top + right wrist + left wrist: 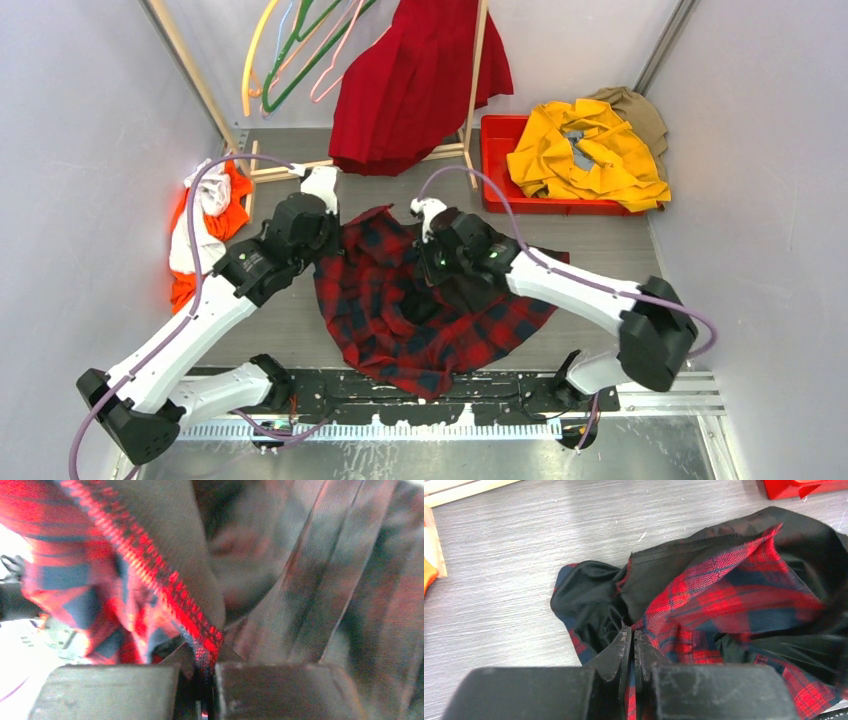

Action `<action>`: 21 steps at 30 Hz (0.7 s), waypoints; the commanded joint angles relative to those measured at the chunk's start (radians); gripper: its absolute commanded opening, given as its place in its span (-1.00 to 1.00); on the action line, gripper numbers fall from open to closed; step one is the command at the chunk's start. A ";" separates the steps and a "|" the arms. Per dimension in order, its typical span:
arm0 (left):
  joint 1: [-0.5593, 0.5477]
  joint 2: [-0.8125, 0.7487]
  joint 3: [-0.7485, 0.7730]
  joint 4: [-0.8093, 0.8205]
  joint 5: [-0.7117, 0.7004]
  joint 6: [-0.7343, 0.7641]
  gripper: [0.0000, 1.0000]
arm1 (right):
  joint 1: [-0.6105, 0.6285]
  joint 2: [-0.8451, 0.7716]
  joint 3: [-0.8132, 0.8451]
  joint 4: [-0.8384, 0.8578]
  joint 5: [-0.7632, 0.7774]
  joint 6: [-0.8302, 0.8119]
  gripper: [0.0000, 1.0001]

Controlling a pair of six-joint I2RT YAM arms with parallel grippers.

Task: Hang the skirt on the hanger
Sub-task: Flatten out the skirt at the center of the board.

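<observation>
The bright-red pleated skirt (415,80) hangs on the wooden rack at the back, apart from both grippers. A yellow hanger (250,62) hangs on the rack's left end, beside a green and a pink one. On the table lies a red-and-black plaid garment (420,320) with a black lining. My left gripper (634,632) is shut on the plaid garment's (734,595) upper left edge, a strip of plaid pinched between its fingers. My right gripper (202,652) is shut on a plaid hem edge (165,580) near the garment's top middle. In the top view the left gripper (335,232) and the right gripper (435,260) sit over the garment.
A red bin (500,150) at the back right holds yellow and tan clothes. An orange and white pile (205,225) lies by the left wall. The wooden rack's base (290,168) stands just behind the left gripper. Grey walls close in both sides.
</observation>
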State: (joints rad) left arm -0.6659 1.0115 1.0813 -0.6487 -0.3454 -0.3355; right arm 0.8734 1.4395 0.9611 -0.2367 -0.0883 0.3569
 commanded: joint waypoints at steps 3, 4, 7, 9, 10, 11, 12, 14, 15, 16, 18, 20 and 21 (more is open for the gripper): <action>0.019 -0.047 0.070 -0.004 0.029 0.018 -0.89 | -0.007 -0.226 0.322 -0.258 0.059 -0.108 -0.97; 0.019 -0.047 0.089 -0.010 0.032 0.021 -0.89 | -0.007 -0.237 0.371 -0.293 0.053 -0.114 -0.97; 0.020 -0.054 0.148 -0.034 0.034 0.035 -0.90 | -0.007 -0.252 0.502 -0.394 0.009 -0.123 -0.97; 0.020 -0.060 0.193 -0.055 0.021 0.045 -0.89 | -0.005 -0.250 0.580 -0.444 -0.045 -0.119 -0.97; 0.020 -0.064 0.216 -0.066 0.016 0.051 -0.89 | -0.004 -0.252 0.607 -0.456 -0.070 -0.114 -0.97; 0.020 -0.070 0.238 -0.074 0.011 0.055 -0.89 | -0.003 -0.253 0.632 -0.467 -0.098 -0.107 -0.97; 0.020 -0.076 0.261 -0.082 0.006 0.060 -0.89 | 0.001 -0.254 0.648 -0.475 -0.121 -0.103 -0.97; 0.020 -0.086 0.305 -0.100 -0.002 0.069 -0.88 | 0.016 -0.254 0.674 -0.491 -0.149 -0.095 -0.97; 0.020 -0.089 0.331 -0.112 -0.007 0.072 -0.88 | 0.025 -0.252 0.684 -0.495 -0.159 -0.091 -0.97; 0.020 -0.091 0.359 -0.123 -0.011 0.075 -0.88 | 0.032 -0.252 0.696 -0.500 -0.171 -0.090 -0.97; 0.020 -0.093 0.405 -0.145 -0.016 0.083 -0.87 | 0.044 -0.254 0.712 -0.501 -0.199 -0.083 -0.97; 0.021 -0.089 0.449 -0.167 -0.030 0.094 -0.87 | 0.048 -0.258 0.732 -0.500 -0.233 -0.073 -0.97; 0.021 -0.088 0.465 -0.172 -0.038 0.099 -0.87 | 0.048 -0.260 0.739 -0.498 -0.250 -0.072 -0.97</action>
State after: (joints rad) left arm -0.6521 0.9321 1.4567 -0.7868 -0.3302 -0.2790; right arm 0.9096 1.1980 1.6192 -0.7582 -0.2340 0.2672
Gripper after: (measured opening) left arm 0.064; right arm 0.039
